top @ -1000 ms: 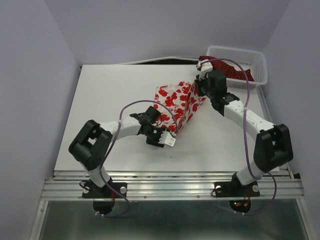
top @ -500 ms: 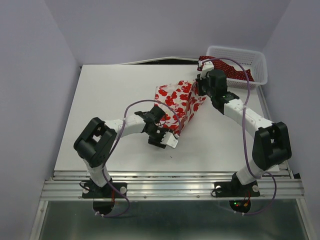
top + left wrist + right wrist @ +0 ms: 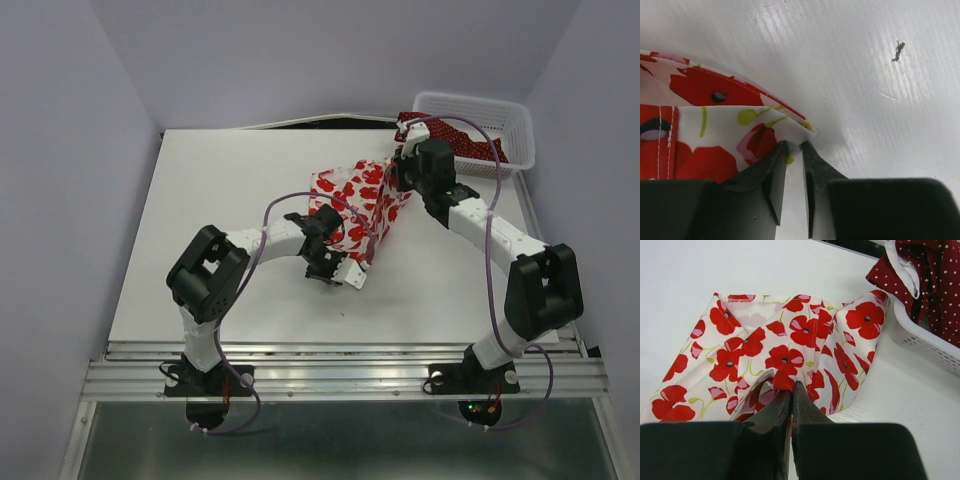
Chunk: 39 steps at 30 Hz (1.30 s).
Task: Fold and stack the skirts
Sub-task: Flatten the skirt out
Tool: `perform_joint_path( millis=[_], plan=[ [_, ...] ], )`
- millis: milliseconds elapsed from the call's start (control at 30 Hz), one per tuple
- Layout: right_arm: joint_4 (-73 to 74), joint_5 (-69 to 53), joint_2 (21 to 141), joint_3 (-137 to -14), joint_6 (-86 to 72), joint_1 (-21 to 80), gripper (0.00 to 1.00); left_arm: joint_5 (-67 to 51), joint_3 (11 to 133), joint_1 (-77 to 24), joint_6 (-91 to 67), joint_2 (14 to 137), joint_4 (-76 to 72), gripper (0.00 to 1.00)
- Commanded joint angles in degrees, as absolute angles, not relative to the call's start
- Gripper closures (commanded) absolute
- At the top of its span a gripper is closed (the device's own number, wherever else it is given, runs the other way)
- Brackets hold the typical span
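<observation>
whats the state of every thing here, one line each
poppy skirt: partly folded on the table, raised where pinched
dotted skirt: crumpled in the basket, hanging over its rim
basket: upright, far right corner of the table
left gripper: jaws nearly together at the poppy skirt's corner, grip unclear
right gripper: shut on a fold of the poppy skirt

Scene viewed from above and behind arm bases by top camera, whole white tabletop [image 3: 230, 180] covered. Wrist cameras held very close, aimed obliquely down at cloth and table. White red-poppy cloth skirt [image 3: 350, 195] shared by all three views.
</observation>
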<state>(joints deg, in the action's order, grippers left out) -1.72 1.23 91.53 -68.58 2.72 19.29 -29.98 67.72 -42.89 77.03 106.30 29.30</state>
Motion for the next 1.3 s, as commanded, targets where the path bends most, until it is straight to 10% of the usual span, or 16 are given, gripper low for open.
perform_joint_path(
  millis=[0, 133, 700, 1267],
  plan=[
    [-3.8, 0.8, 90.8, -69.0, 1.2, 18.5, 0.99, -26.1, 68.6, -44.2, 76.1, 109.6, 27.3, 0.77],
    [-3.8, 0.6, 90.7, -68.7, 1.5, 17.9, 0.99, -25.7, 68.3, -44.4, 73.3, 109.3, 24.8, 1.00],
    [-1.1, -10.6, 86.3, -78.2, 5.7, 7.5, 0.99, -48.9, 79.1, -13.1, 36.0, 85.7, 21.0, 1.00],
    [-0.3, -13.5, 81.1, -89.3, 9.4, 7.5, 0.99, -38.3, 77.0, -7.2, 12.6, 69.5, 0.7, 1.00]
  ],
)
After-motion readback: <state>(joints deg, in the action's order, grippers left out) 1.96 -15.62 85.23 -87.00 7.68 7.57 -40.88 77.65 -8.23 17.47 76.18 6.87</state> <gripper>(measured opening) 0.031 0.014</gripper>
